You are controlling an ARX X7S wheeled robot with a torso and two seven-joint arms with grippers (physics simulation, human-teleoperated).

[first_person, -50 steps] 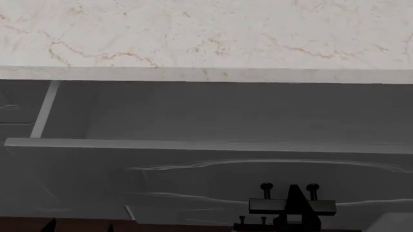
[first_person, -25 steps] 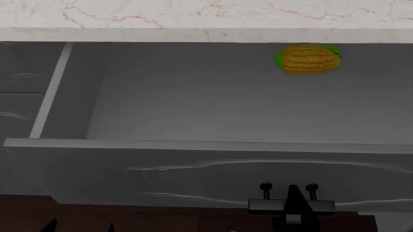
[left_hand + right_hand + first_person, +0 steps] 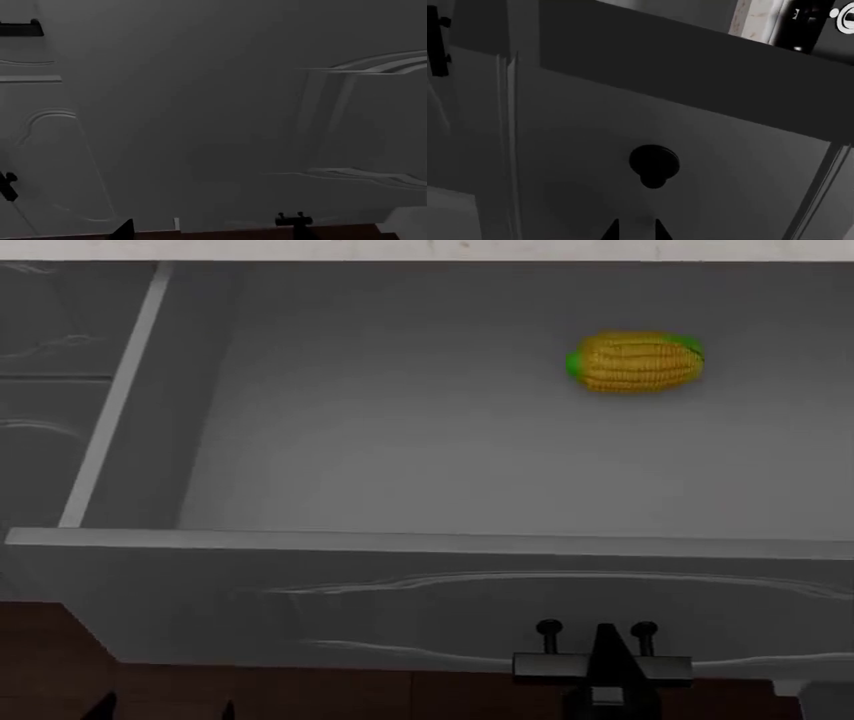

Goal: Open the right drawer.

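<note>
Now the right drawer [image 3: 441,600] stands pulled far out below me, and an ear of corn [image 3: 635,362] lies on its pale inner floor. My right pincer [image 3: 607,665] sits at the black bar handle [image 3: 603,667]; I cannot tell if it pinches it. My left pincer is open and empty, its tips just in view.

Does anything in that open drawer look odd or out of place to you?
One thing stands out: a lone ear of corn lies on its side on the pale floor of the right drawer, towards the back. Nothing else shows in it. No spill or damage is visible.
</note>
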